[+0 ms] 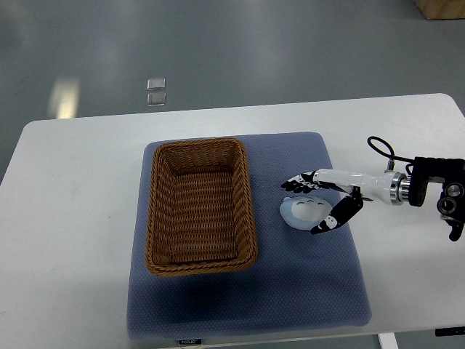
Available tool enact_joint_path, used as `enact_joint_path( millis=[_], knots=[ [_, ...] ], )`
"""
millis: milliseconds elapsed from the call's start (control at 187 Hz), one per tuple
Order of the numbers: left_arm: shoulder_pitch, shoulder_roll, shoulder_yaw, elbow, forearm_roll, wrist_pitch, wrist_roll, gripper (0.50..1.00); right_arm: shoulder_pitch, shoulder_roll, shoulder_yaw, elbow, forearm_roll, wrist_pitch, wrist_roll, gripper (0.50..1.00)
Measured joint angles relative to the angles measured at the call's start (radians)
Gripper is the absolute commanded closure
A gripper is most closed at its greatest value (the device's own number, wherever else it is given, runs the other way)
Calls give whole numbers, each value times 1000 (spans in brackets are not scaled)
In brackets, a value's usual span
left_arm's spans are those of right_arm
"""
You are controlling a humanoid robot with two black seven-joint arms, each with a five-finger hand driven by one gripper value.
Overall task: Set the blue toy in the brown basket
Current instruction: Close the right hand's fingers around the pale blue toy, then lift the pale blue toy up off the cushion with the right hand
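— While the right hand (325,203) closes in from the side, what could spoil this pick?

— Its fingers (299,182) are spread around the blue toy (304,211), some along the far edge and the thumb at the near edge, but from where I stand I can't say they have gripped it; the toy lies flat on the blue mat (290,291). It looks low and rounded, so a loose pinch might squirt it sideways or let it drop on the lift.

— And the trip across?

— The brown basket (201,206) sits just left of the toy, and its woven rim stands up from the mat. A carry that runs too low could clip that rim and push the basket along the blue mat.

— Anything in the basket?

— Nothing that I can see; the wicker floor shows bare. No left arm in sight
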Motion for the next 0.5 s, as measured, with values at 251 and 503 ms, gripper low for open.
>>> enact_joint_path(
  millis=[251, 503],
  knots=[
    [1, 0, 0, 1, 0, 0, 0, 500, -24, 27, 0, -22, -40, -22, 7, 668],
    [2, 0, -2, 2, 0, 0, 0, 500, -40, 62, -5, -57, -64, -36, 15, 738]
  ],
)
